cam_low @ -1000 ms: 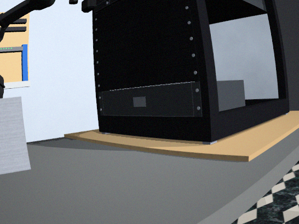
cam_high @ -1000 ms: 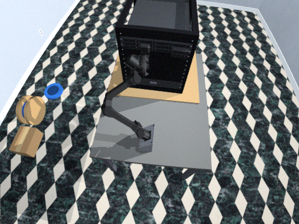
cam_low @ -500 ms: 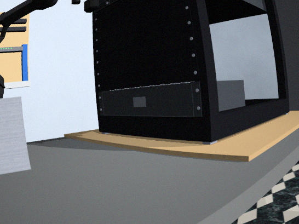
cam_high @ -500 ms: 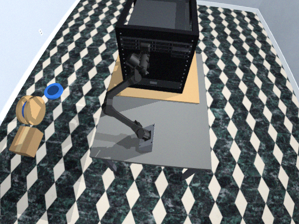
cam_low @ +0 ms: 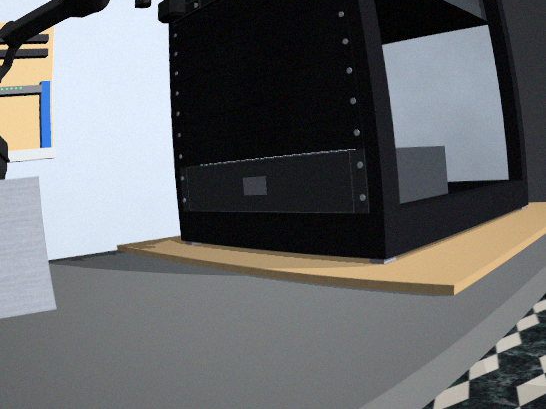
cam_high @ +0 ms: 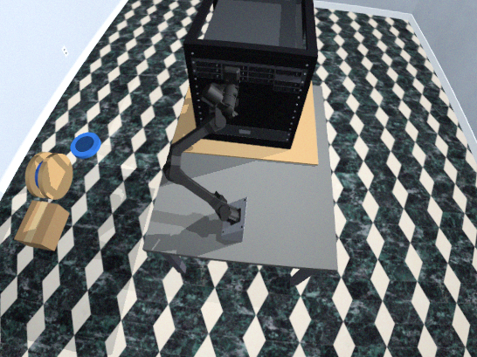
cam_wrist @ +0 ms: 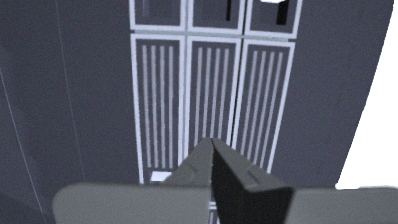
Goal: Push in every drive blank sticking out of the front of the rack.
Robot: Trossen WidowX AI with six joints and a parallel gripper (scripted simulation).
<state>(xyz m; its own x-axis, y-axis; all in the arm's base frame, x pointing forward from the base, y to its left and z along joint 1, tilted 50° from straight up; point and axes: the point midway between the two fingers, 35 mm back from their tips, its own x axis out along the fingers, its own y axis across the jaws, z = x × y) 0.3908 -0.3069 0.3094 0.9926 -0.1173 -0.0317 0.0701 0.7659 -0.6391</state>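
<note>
The black rack (cam_high: 251, 62) stands on a tan board (cam_high: 262, 149) at the far end of the grey table; it also shows in the exterior view (cam_low: 280, 121). A row of drive blanks runs across the top of its front. One blank left of the middle sticks out a little. My gripper (cam_high: 231, 87) is shut and empty, with its tips right at that blank. In the wrist view the closed fingers (cam_wrist: 212, 145) point at the middle one of three slotted blanks (cam_wrist: 210, 95). In the exterior view the gripper (cam_low: 170, 3) is at the rack's top left front.
A blank panel with a small label (cam_low: 275, 183) closes the rack's bottom front. The arm's base plate (cam_high: 233, 219) is near the table's front. On the floor to the left lie a blue bowl (cam_high: 86, 145), a tan cylinder (cam_high: 49, 175) and a tan box (cam_high: 41, 224).
</note>
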